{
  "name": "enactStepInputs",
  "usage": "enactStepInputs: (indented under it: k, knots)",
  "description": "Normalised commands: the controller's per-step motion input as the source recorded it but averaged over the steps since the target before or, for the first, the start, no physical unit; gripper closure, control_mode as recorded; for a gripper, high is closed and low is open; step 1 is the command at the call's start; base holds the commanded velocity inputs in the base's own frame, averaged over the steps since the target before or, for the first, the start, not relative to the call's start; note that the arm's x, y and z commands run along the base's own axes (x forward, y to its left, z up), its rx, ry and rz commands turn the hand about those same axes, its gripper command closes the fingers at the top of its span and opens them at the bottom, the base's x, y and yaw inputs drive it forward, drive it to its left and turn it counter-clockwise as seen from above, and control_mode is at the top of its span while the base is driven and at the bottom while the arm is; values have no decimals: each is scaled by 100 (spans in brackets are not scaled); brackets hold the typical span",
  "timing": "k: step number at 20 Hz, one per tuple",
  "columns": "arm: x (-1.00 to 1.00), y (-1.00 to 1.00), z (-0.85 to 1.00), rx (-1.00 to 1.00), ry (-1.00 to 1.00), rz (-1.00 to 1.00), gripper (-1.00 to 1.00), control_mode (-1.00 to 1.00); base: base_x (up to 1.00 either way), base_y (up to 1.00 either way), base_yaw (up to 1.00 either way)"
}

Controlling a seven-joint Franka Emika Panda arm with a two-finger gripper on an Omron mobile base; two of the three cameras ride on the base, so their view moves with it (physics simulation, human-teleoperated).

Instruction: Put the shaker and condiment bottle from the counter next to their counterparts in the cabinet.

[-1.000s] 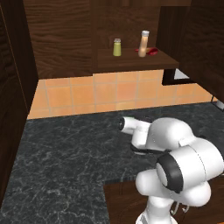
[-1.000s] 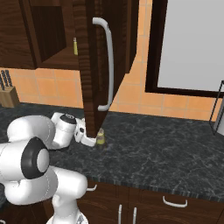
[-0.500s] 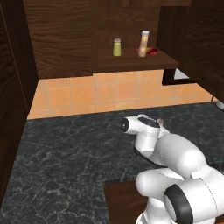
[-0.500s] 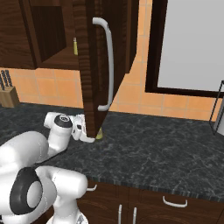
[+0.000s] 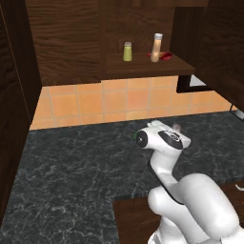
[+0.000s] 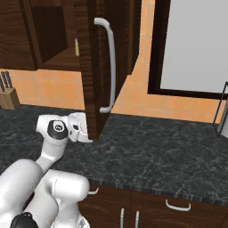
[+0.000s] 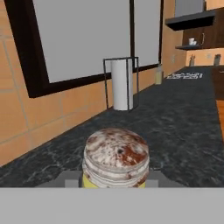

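From the left base camera, the white arm bends low over the black veined counter [image 5: 71, 167]. The claw itself is hidden behind the wrist, so its jaws cannot be read here. Up and beyond the wrist, on the shelf of the dark wood cabinet [image 5: 143, 66], stand a yellow-green shaker with a grey cap [image 5: 127, 51] and, to its right, the peach condiment bottle [image 5: 156, 47]. Just right of that bottle's base lies a red bottle [image 5: 163, 56] on its side, touching or nearly touching it.

From the right base camera, the hand reaches toward the lower corner of the open cabinet door [image 6: 92, 67], which hides the claw's tips. A white handle [image 6: 110, 67] runs down the door's edge above the hand. Far to the hand's left a knife block [image 6: 7, 94] stands against the orange tiles.

In the hand camera, the claw [image 7: 115, 177] is closed on the shaker [image 7: 116, 161]: its rust-flecked silvery cap sits right between the fingers, with a strip of yellow body below. Ahead of the claw, farther along the counter, a paper towel roll in a dark wire holder [image 7: 121, 84] stands beside the tiled wall.
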Motion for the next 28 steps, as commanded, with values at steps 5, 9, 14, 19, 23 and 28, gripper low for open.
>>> enactStepInputs:
  k: [5, 9, 14, 19, 23, 28]
  knots:
    - [-14, 24, 53, -4, -20, 18, 100, -100, 0, 0, 0]
    - [0, 8, 54, -1, -8, 13, 100, -100, 0, 0, 0]
    - [0, 16, 34, -4, -1, 12, 100, -100, 0, 0, 0]
    - [0, 26, 40, -5, 0, 13, 100, -100, 0, 0, 0]
    - [0, 18, 64, -7, 0, 10, 100, -100, 0, 0, 0]
    - [0, 18, 74, -4, 0, 7, 100, -100, 0, 0, 0]
